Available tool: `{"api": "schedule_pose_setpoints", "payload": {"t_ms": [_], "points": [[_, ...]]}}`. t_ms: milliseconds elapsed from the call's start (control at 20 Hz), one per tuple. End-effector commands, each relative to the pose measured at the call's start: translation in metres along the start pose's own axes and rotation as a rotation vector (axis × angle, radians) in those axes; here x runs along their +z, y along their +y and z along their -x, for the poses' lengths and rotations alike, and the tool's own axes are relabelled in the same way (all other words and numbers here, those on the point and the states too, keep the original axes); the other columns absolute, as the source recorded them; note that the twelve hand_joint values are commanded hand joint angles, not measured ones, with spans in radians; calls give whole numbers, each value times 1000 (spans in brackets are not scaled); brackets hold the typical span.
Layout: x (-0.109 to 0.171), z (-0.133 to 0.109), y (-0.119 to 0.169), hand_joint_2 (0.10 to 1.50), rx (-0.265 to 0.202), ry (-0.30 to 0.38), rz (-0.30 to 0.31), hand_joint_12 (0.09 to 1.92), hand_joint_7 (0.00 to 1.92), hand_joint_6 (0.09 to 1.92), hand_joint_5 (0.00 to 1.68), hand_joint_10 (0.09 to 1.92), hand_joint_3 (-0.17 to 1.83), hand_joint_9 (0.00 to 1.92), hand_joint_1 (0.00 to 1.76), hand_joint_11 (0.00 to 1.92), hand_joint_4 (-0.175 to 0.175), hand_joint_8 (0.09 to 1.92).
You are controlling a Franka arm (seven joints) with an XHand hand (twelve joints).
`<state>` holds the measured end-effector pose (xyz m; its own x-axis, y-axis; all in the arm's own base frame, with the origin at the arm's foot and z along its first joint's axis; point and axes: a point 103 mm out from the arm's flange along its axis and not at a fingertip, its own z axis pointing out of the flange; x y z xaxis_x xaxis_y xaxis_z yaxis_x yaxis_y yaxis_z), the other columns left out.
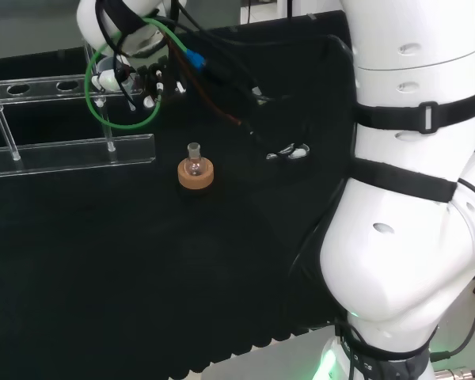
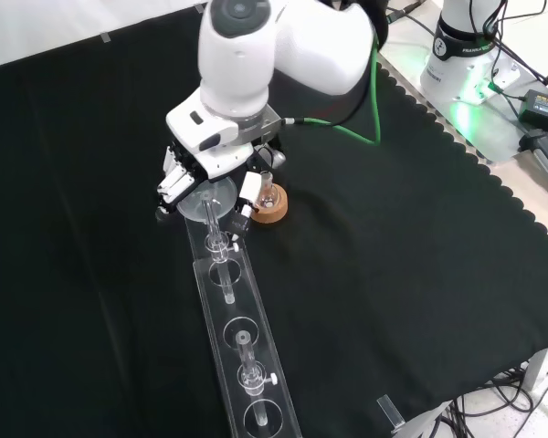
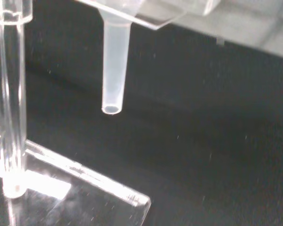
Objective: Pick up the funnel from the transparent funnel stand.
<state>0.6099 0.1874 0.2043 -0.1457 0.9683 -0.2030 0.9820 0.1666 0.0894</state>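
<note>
Clear funnel stand runs from the front view's six o'clock edge up to the hand. At the stand's twelve o'clock end the hand's fingers curl round the funnel, its stem hanging through the top plate. A small flask on a cork ring stands just at the hand's three o'clock.

readable text: "FRANKA" on the black band of the other arm's base

White arm with black straps, green cable, black-and-white hand, grey round cap
</note>
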Motion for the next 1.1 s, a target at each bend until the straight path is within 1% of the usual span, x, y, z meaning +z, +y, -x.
{"api": "schedule_pose_setpoints", "payload": {"t_ms": [50,100,150,200,250,300,350,400,550,600,700,800,850,900,1050,1100], "points": [[-11,-4,1,932,-12,-53,179,1125,1110,787,748,1138,114,1423,932,1557,-175,1330],[-13,-4,1,931,-16,-57,200,1106,1170,770,805,1111,123,1475,976,1618,-175,1296],[-16,-4,1,962,-22,-67,241,1085,1249,788,915,1074,112,1538,1052,1688,-175,1252],[-18,-4,1,987,-27,-73,269,1058,1319,790,1004,1037,92,1597,1109,1739,-175,1208],[-25,-3,0,998,-34,-81,317,1025,1389,757,1076,1002,74,1655,1147,1765,-175,1162],[-31,-5,1,1000,-37,-83,345,996,1443,714,1129,970,59,1700,1170,1781,-175,1122],[-35,-5,1,997,-46,-82,368,974,1484,666,1172,946,48,1732,1185,1787,-175,1091],[-43,-7,1,991,-45,-73,400,960,1528,613,1210,927,41,1765,1195,1789,-175,1063],[-64,5,0,970,-27,-48,450,944,1613,490,1288,894,39,1829,1211,1792,-175,1008],[-79,11,-1,961,-21,-25,481,944,1632,450,1311,890,44,1835,1215,1789,-175,991],[-108,25,-3,944,-7,14,516,945,1652,392,1343,885,59,1842,1219,1782,-175,970],[-124,31,-4,933,-15,30,534,945,1660,358,1361,882,73,1843,1222,1776,-175,960],[-142,38,-8,930,-22,25,540,944,1661,351,1365,881,77,1843,1222,1771,-175,958],[-153,44,-11,917,-22,22,540,944,1663,331,1376,879,99,1843,1223,1766,-175,953],[-198,70,-25,799,-10,14,535,938,1669,299,1408,869,318,1846,1227,1756,-175,939],[-218,82,-33,772,-4,26,522,936,1671,304,1411,867,371,1847,1227,1755,-175,936]]}}
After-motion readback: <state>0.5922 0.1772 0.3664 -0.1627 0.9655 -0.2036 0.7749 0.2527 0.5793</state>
